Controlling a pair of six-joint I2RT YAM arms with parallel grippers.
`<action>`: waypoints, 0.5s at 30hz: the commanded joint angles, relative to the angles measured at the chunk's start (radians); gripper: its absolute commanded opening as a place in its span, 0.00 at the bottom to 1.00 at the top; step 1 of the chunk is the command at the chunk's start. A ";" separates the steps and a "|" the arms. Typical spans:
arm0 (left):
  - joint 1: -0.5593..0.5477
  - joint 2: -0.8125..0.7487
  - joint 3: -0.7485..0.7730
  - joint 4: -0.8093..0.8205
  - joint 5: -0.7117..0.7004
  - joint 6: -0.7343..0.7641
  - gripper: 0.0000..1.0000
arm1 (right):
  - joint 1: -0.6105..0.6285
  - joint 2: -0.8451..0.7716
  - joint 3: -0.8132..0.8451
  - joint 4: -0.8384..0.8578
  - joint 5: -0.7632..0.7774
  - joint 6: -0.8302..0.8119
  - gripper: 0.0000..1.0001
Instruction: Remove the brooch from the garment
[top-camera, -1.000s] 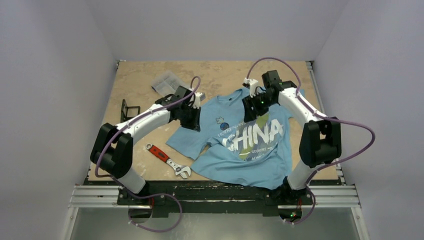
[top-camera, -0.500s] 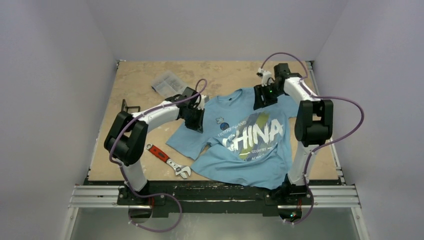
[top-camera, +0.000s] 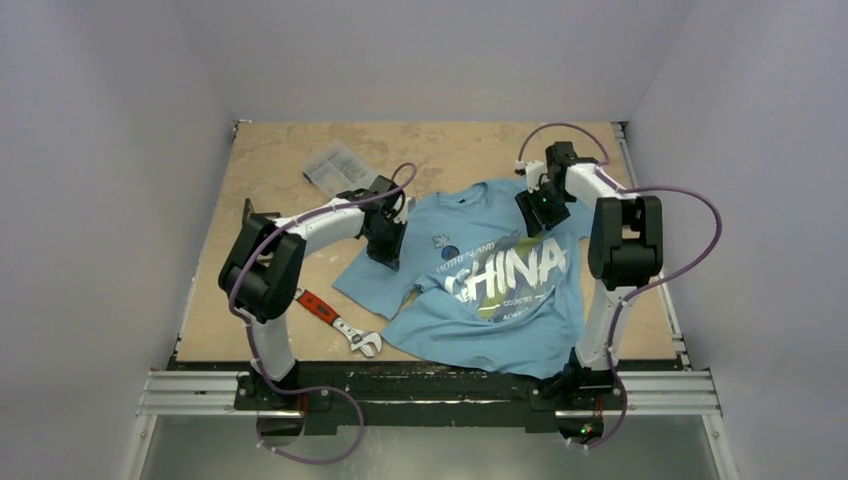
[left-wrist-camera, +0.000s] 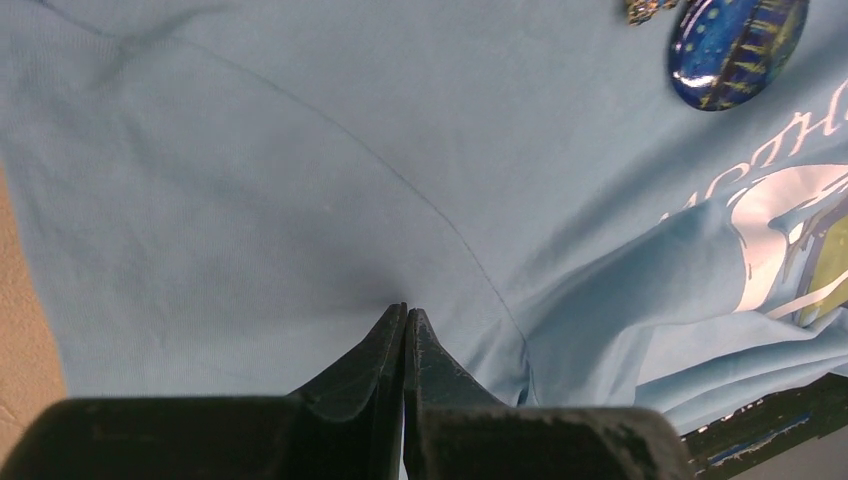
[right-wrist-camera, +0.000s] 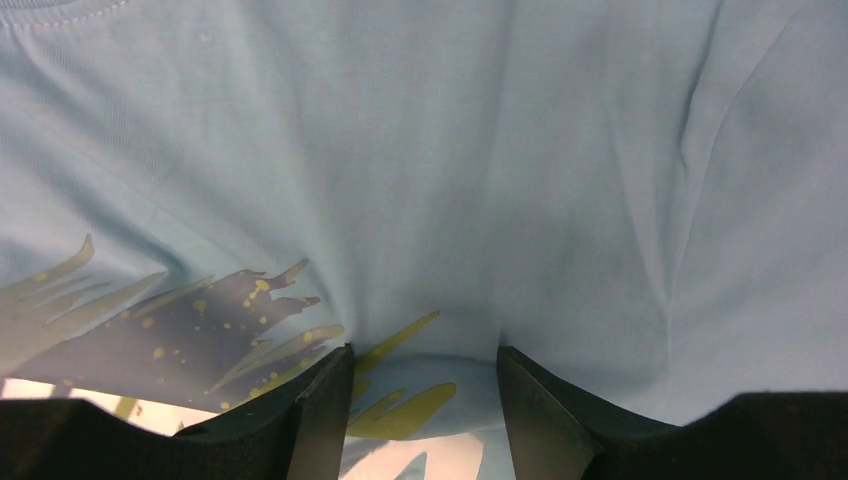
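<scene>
The glossy dark blue oval brooch (left-wrist-camera: 738, 50) runs off the top edge of the left wrist view. The small speckled piece (left-wrist-camera: 652, 9) beside it is cut to a sliver we cannot identify. From above, the brooch is only a dark dot. We cannot tell whether the left gripper (left-wrist-camera: 404, 314), its black fingers pressed together, traps any of the light blue T-shirt (left-wrist-camera: 250, 180). The shirt's small print (top-camera: 517, 303) is only partly readable, and the contents of the clear plastic bag (top-camera: 335, 166) are too small to make out.

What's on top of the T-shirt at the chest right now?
A glossy dark-blue oval brooch lies on the T-shirt, with a smaller ornament just beside it. The brooch's pin and clasp are covered by its own body, so how it fastens cannot be seen.
</scene>
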 joint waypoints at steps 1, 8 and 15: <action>0.013 -0.005 -0.002 -0.038 -0.015 -0.008 0.00 | -0.008 -0.102 -0.157 -0.072 0.098 -0.093 0.59; 0.020 -0.063 -0.110 -0.069 0.016 -0.031 0.00 | -0.008 -0.284 -0.395 -0.059 0.137 -0.129 0.69; 0.034 -0.107 -0.168 -0.116 0.027 -0.010 0.00 | -0.008 -0.366 -0.412 -0.124 0.074 -0.135 0.74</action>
